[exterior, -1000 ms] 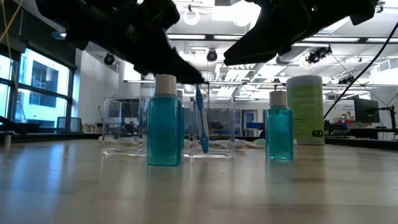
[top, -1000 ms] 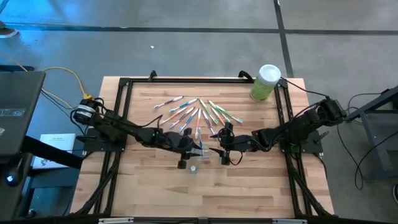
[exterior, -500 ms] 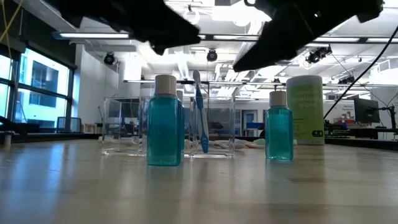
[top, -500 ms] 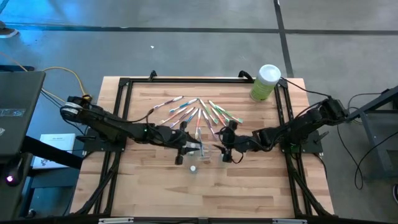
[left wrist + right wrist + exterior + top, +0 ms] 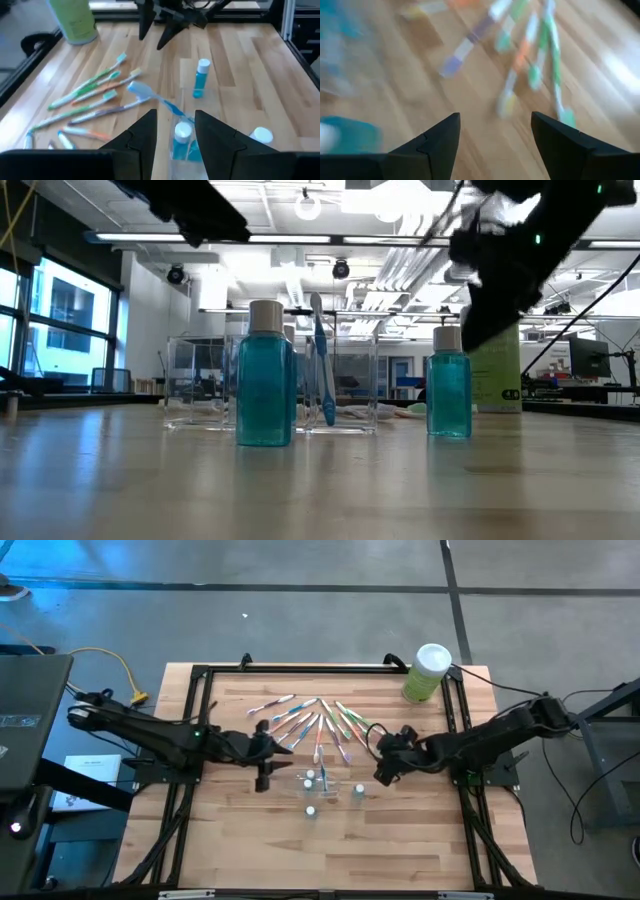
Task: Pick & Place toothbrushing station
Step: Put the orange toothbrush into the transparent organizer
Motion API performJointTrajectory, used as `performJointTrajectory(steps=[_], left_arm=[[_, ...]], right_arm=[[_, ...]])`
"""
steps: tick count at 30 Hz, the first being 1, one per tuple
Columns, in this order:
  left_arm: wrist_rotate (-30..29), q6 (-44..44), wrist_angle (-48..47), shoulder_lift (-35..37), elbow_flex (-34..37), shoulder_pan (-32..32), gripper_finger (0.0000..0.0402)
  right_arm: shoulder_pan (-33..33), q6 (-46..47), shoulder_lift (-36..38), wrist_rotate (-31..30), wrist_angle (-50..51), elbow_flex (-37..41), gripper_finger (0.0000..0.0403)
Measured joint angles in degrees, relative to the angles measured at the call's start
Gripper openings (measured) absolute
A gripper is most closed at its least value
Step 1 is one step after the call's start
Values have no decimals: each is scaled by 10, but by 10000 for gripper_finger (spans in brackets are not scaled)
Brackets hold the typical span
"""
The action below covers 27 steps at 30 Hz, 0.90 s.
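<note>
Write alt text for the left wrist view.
A blue toothbrush stands tilted in a clear plastic holder on the wooden table, with white-capped blue bottles around it. The open left gripper frames it empty; pastel toothbrushes lie fanned beside a green canister.

Two black jointed arms [image 5: 160,737] trailing dark cables.

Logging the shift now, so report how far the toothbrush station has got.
Done: one blue toothbrush stands in the clear holder.
In hand: nothing; the left gripper and right gripper hover open and empty beside it.
Left: the fanned toothbrushes lying on the table.
</note>
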<state>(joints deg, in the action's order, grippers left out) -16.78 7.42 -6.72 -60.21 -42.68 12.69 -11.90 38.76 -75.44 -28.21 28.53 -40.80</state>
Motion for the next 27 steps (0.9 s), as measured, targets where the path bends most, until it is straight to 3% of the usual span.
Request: performJointTrajectory(steps=[6, 11, 17, 27], left_arm=[[0, 21, -20, 3, 12, 1, 127], [5, 41, -18, -23, 23, 4, 127], [5, 60, -14, -46, 24, 15, 127], [5, 63, 23, -56, 24, 50, 127]], right_arm=[[48, -11, -9, 43, -139, 81, 236], [60, -45, -9, 39, -273, 131, 236], [60, -76, -29, 0, -334, 155, 236], [60, -75, -168, -35, -444, 154, 236]])
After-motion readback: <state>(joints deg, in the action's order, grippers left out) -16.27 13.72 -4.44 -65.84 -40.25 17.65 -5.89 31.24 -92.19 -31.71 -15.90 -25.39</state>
